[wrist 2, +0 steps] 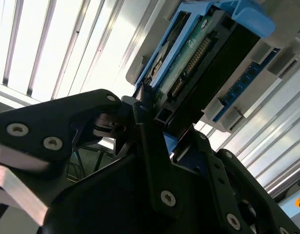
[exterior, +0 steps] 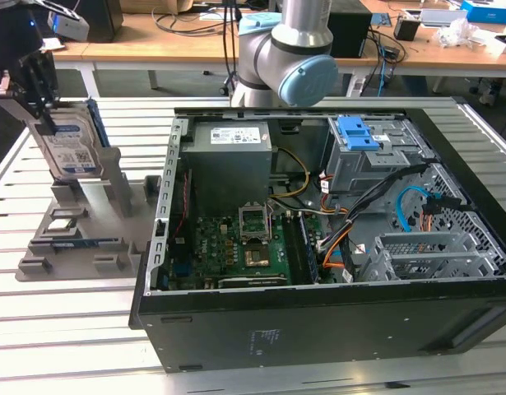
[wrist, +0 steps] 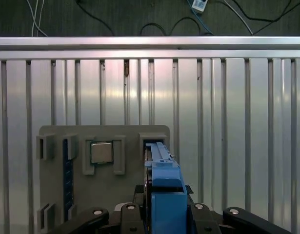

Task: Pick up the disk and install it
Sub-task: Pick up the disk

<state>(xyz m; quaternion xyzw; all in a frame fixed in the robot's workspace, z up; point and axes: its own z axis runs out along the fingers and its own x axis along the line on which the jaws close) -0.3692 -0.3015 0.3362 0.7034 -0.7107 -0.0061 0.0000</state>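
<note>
One gripper [exterior: 40, 115] is clamped on the disk [exterior: 71, 146], which hangs straight below it on edge, long axis upright, over the grey holder [exterior: 71, 247].

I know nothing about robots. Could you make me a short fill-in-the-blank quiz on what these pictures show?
1. The gripper holds the disk ___, not lying flat.
2. The disk's plastic side rails are coloured ___.
3. The grey holder lies on the exterior view's ___ of the open computer case.
Missing words: upright; blue; left.
</note>
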